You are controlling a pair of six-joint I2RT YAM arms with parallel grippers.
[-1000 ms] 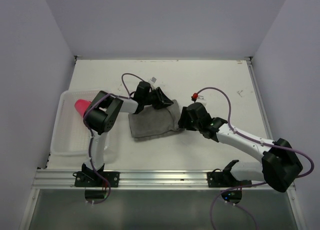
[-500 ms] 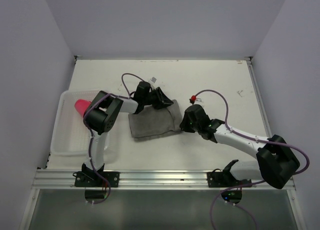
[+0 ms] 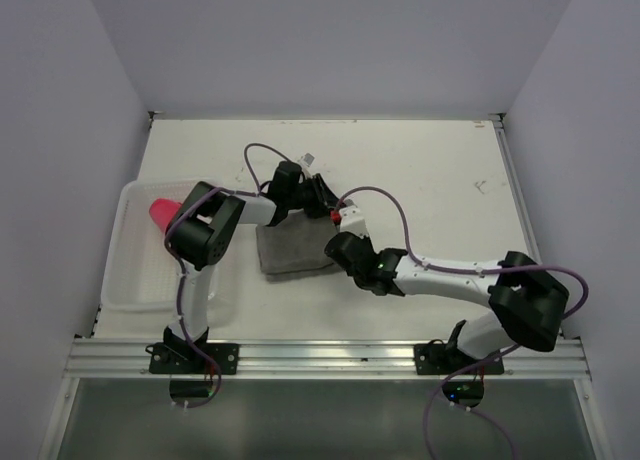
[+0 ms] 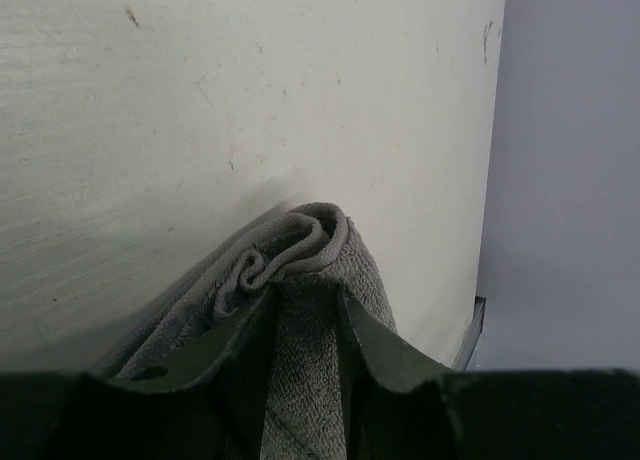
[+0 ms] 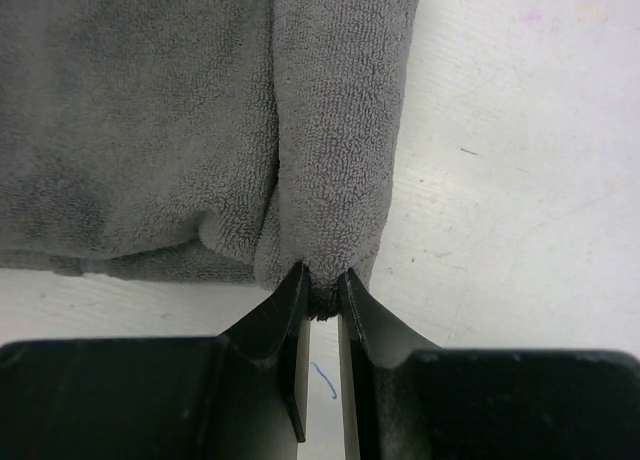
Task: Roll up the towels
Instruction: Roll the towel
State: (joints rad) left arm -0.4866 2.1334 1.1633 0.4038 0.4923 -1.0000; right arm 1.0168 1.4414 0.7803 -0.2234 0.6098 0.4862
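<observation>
At the left, the pink-red towel (image 3: 160,216) lies inside the white basket (image 3: 138,276). Next to the basket, the left gripper (image 4: 303,325) is at the far edge of the grey towel (image 3: 290,252), and its fingers are part open at a curled fold of the cloth. The grey towel lies on the table (image 3: 430,170), between the two grippers. At its right edge, the right gripper (image 5: 320,292) pinches the folded border with nearly closed fingers.

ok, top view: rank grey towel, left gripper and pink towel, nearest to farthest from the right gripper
1. grey towel: its edge is pinched in the right gripper.
2. left gripper: just beyond, at the towel's far corner.
3. pink towel: far left, in the basket.
</observation>
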